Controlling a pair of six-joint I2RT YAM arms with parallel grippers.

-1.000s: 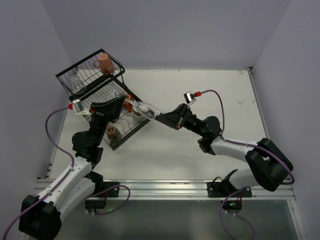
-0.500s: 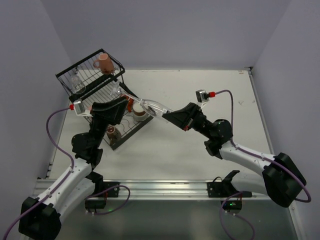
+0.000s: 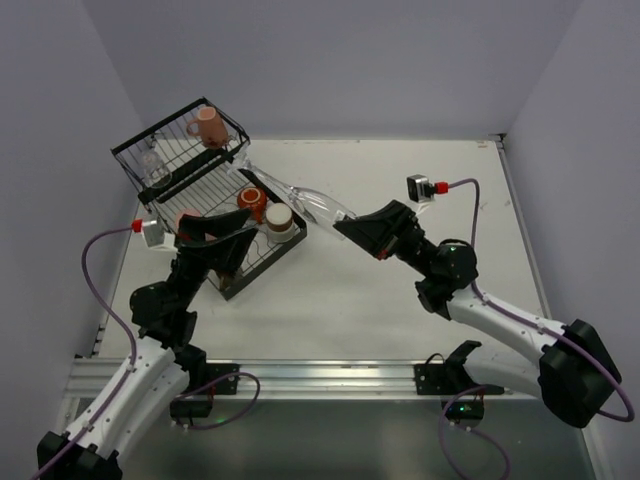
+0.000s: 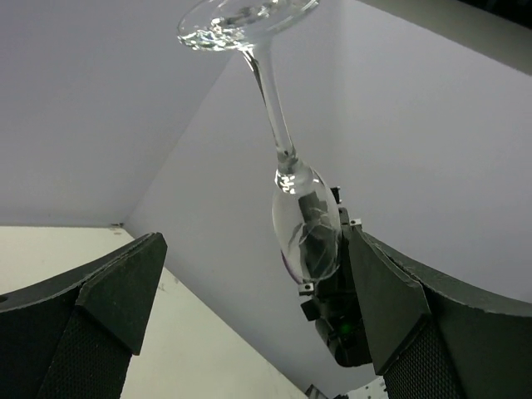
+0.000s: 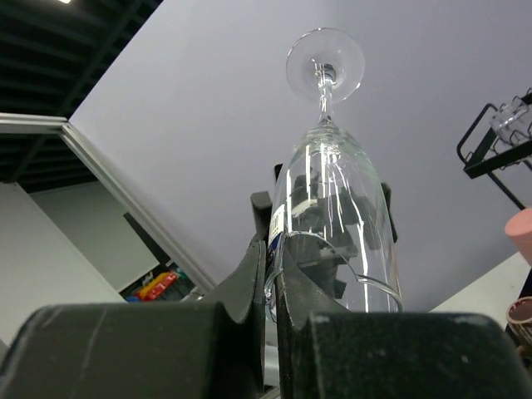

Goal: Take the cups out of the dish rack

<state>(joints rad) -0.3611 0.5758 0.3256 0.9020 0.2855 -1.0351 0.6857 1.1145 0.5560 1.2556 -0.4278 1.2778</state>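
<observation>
Just beside the dish rack (image 3: 150, 150), on its side toward the open table (image 3: 420, 170), a clear stemmed glass (image 3: 318, 205) hangs in the air. The right gripper (image 3: 348, 225) is closed on its bowl, and the stem and foot point up and back toward the rack. In the right wrist view the fingers pinch one wall of the bowl at its rim, so the hold looks firm. From the left wrist view the glass seems free of the wires, though from above its foot lies over the rack's edge, so I cannot be fully sure. The left gripper (image 3: 232, 232) is above the flat tray part of the rack with its jaws wide apart, and it holds nothing. By my judgement the task is at an early stage: this one glass is out of the rack but not yet set down. Several cups are left inside. A salmon mug (image 3: 208, 125) and a second clear glass (image 3: 155, 170) are in the raised basket at the far end of the rack. An orange-red mug (image 3: 252, 200) and a pale cup (image 3: 278, 220) stand on the flat tray near the rack's edge. The left arm hides part of the tray — more cups may be under it.
</observation>
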